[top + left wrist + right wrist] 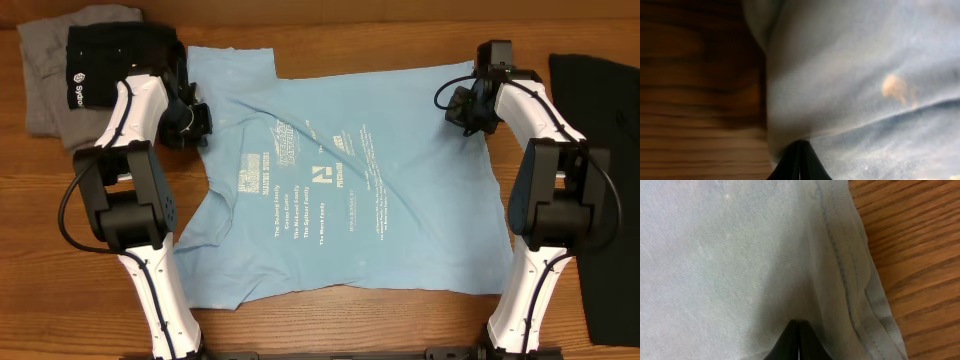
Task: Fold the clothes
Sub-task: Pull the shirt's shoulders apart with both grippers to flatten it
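Overhead looking straight down, both wrist views close on the same T-shirt (340, 190)

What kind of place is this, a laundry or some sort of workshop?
Probably a robotics test bench: a left arm and a right arm stand at a wooden table, a light blue T-shirt spread flat between them, a grey garment and a black garment set aside.

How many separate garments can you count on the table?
4: light blue T-shirt in the middle; grey garment top left; black garment on it; second black garment at right edge. More may be hidden.
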